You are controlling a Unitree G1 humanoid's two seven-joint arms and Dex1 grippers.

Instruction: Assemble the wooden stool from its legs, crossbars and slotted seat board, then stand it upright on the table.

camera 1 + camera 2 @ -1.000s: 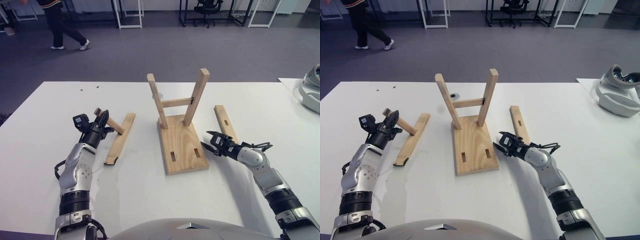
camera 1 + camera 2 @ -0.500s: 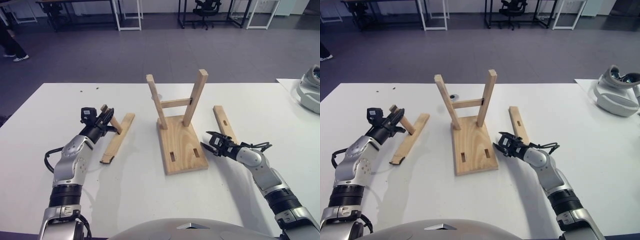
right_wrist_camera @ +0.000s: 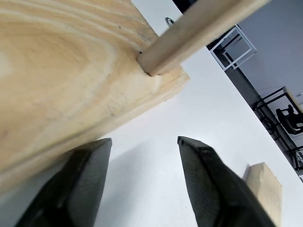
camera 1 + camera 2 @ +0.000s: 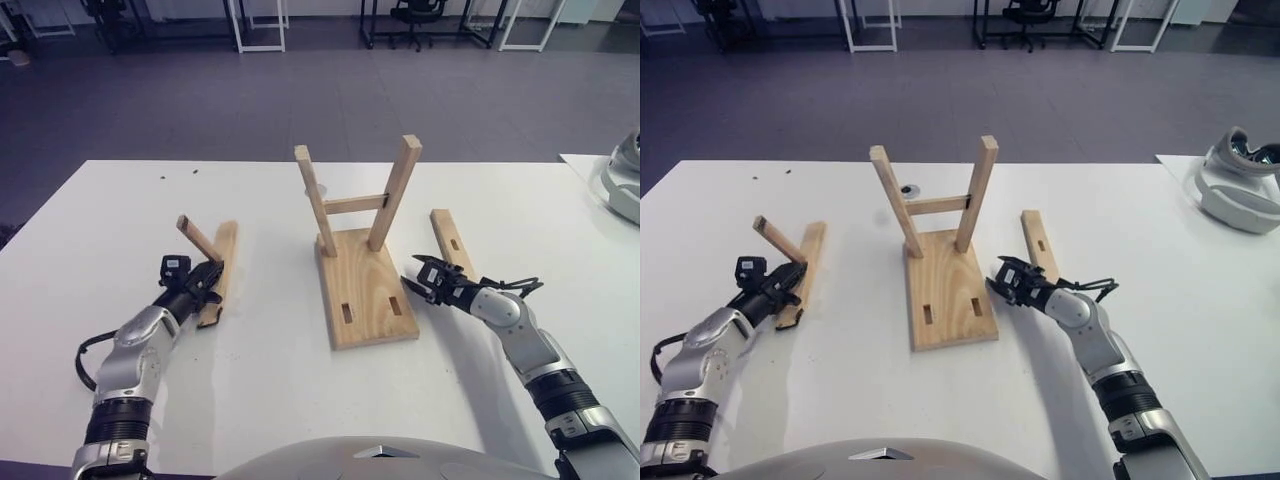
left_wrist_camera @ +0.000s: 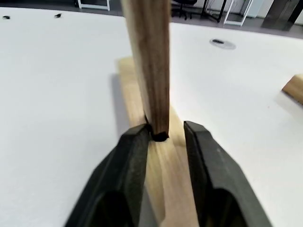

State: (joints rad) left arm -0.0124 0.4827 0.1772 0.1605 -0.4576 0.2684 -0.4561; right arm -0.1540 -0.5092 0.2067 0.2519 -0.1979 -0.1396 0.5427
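Left wrist view: left pincer clamps leg (crossbar upright ahead), probably for carrying; right pincer gapes beside seat board.

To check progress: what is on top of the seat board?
Two legs, joined by a crossbar, stand at the far end of the seat board. Its two near slots are empty. The leg ends inside the board are covered.

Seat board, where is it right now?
In the left eye view the seat board lies flat at centre, two legs and a crossbar standing from its far end; the right gripper is beside its right edge.
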